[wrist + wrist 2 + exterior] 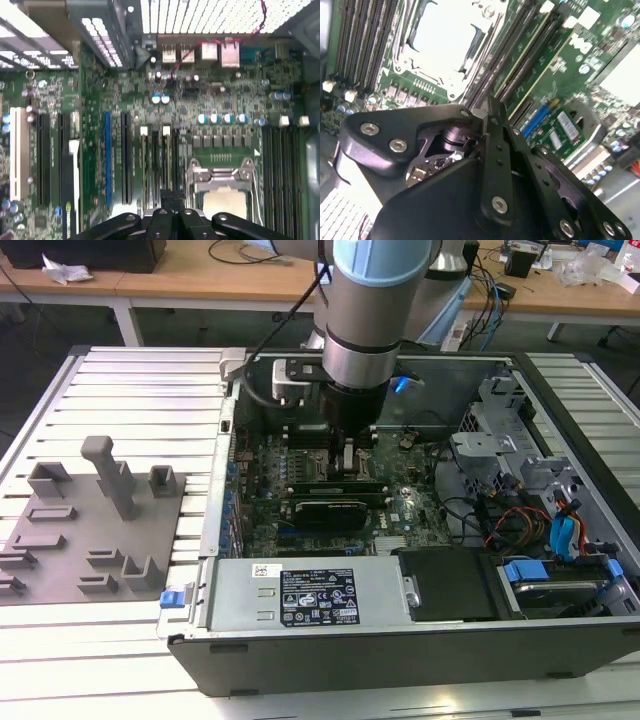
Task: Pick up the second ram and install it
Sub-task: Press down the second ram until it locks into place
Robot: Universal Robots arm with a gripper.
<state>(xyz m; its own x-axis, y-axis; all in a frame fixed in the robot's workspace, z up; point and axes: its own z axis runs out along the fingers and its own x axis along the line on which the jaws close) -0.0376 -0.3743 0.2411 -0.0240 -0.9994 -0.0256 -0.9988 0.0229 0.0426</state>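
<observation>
Second ram [520, 70] lengthwise along memory slots [159, 165]

You're in robotics lab or electronics workshop. Open computer case [560, 540] lies on ribbed aluminium bench [140, 390], side panel off, green motherboard [400, 490] exposed, with power supply [300, 595] and bundled drive cables [520, 525] inside. Grey moulded fixture tray [90, 530] sits on bench at exterior view's left. Behind, you see wooden desks [200, 280] strewn with cables [485, 300] and small electronics. Industrial robot arm [375, 310] reaches down into case
</observation>
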